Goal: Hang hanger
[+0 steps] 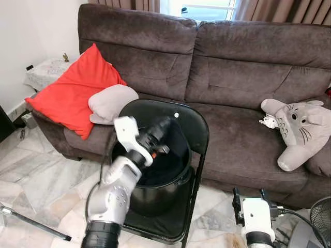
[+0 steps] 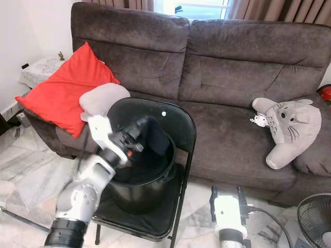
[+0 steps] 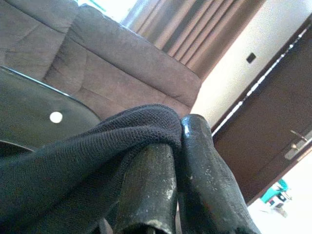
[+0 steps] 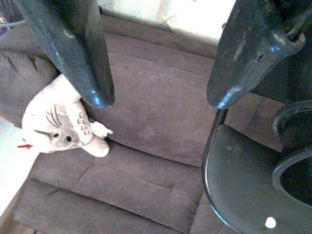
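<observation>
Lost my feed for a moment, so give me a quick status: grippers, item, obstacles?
Left gripper shut on dark cloth above black pot on folding chair. Right gripper open, low, idle. No hanger seen.

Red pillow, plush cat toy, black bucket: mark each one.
red pillow [image 1: 70, 90], left eye view, middle of its face.
plush cat toy [image 1: 300, 129], left eye view, on its grey head.
black bucket [image 2: 147, 194], right eye view, outer front wall.
</observation>
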`<state>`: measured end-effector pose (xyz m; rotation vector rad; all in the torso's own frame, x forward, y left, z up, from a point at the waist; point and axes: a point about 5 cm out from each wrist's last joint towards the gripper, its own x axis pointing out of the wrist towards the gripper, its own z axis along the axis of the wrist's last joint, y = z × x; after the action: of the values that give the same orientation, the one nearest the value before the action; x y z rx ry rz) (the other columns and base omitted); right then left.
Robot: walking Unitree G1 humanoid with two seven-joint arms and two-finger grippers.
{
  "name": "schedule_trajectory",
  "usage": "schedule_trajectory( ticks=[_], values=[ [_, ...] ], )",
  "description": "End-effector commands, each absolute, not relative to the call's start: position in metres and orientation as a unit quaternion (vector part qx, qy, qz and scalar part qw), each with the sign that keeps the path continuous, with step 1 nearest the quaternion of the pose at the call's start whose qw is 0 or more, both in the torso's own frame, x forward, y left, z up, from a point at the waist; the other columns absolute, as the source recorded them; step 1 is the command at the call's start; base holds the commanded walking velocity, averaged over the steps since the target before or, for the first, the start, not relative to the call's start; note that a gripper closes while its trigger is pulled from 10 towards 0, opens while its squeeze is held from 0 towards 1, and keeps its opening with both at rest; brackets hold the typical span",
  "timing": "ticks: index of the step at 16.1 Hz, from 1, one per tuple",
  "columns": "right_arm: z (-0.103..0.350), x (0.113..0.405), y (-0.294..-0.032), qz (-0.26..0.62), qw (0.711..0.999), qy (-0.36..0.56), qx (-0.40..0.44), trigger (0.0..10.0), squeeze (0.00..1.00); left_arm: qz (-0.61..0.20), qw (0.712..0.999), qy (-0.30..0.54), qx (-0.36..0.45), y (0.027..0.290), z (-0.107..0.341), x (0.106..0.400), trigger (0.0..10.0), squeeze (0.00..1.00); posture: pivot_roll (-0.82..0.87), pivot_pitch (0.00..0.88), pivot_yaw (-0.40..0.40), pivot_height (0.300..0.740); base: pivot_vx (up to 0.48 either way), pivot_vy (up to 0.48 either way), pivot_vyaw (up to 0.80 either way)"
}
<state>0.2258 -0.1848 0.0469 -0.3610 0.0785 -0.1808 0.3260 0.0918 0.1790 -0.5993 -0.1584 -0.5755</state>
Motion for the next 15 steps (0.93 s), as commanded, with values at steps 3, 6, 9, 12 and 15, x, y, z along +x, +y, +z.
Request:
schedule_trajectory(
  ticks=[3,6,9,12,15],
  values=[
    [0.05,0.228,-0.182,-0.082,0.981,0.033,-0.175,10.0,0.0,-0.273,0.924,-0.097,-0.251,0.089,0.191,0.327,10.0,0.0,-0.06,0.033,0.029,0.74,0.0,0.0,0.0],
    [0.051,0.227,-0.181,-0.097,0.985,0.03,-0.137,10.0,0.0,-0.248,0.955,-0.077,-0.142,0.096,0.164,0.321,10.0,0.0,-0.06,0.035,0.039,0.74,0.0,0.0,0.0],
    [0.051,0.225,-0.183,-0.101,0.985,0.031,-0.136,10.0,0.0,-0.224,0.958,-0.084,-0.16,0.105,0.161,0.314,10.0,0.0,-0.06,0.038,0.04,0.74,0.0,0.0,0.0],
    [0.05,0.225,-0.182,-0.101,0.985,0.032,-0.135,10.0,0.0,-0.225,0.964,-0.091,-0.105,0.103,0.156,0.309,10.0,0.0,-0.05,0.04,0.043,0.74,0.0,0.0,0.0],
    [0.05,0.226,-0.18,-0.097,0.985,0.032,-0.136,10.0,0.0,-0.233,0.966,-0.08,-0.074,0.1,0.145,0.305,10.0,0.0,-0.05,0.043,0.046,0.74,0.0,0.0,0.0]
  ],
)
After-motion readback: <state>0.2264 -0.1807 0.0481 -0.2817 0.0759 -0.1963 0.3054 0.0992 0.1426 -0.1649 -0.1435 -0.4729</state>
